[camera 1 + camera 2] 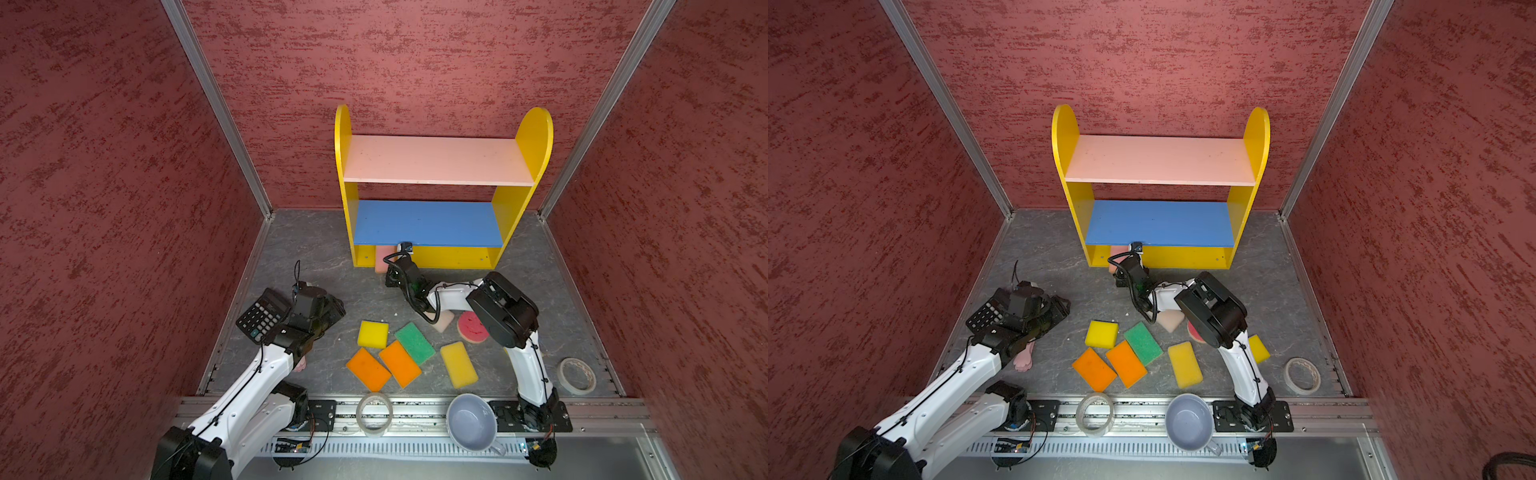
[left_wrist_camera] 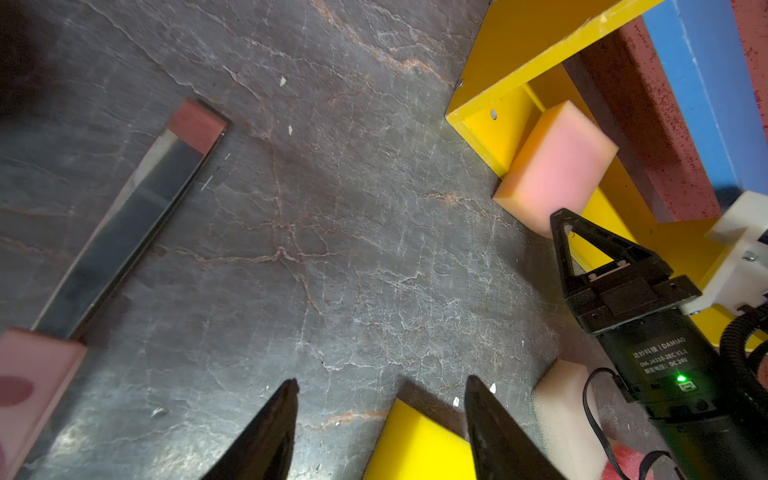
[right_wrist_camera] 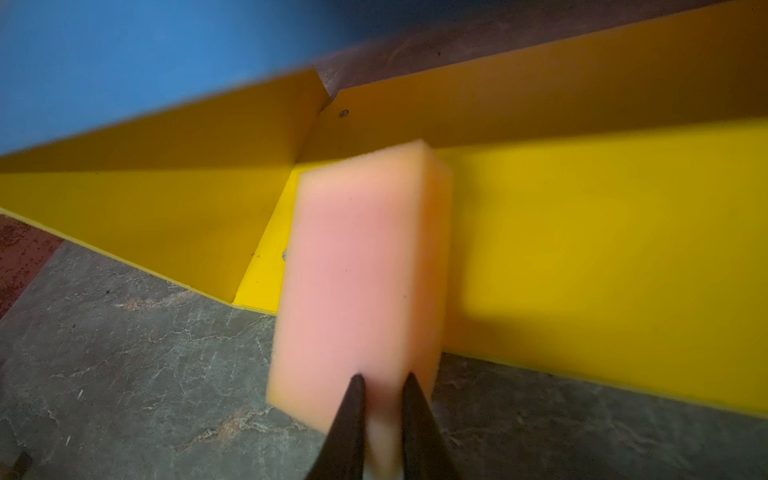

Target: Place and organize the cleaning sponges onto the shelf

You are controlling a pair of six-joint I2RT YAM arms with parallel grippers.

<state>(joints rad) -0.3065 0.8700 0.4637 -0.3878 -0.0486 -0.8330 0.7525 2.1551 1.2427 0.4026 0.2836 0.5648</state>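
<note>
Right pincer (image 3: 383, 375): sponge (image 3: 365, 266) directly ahead, at the tips; far end on the shelf (image 3: 582, 249) base, in the end corner; near end over the worktop (image 3: 124, 374). Loose sponges (image 1: 399, 361) clustered on the worktop behind. Left pincer (image 2: 381, 379): calculator (image 1: 262, 318) close beside; shelf well ahead, across the worktop.

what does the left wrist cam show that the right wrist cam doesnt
Only left wrist: the left gripper, open; the right gripper seen from outside; a corner of a yellow sponge; and a white sponge.
Only right wrist: a close look at the right gripper's fingertips, slightly apart at the near end of the pink sponge; whether they grip it is unclear.
Both: the pink sponge partly on the yellow base of the shelf, below its blue board.
</note>
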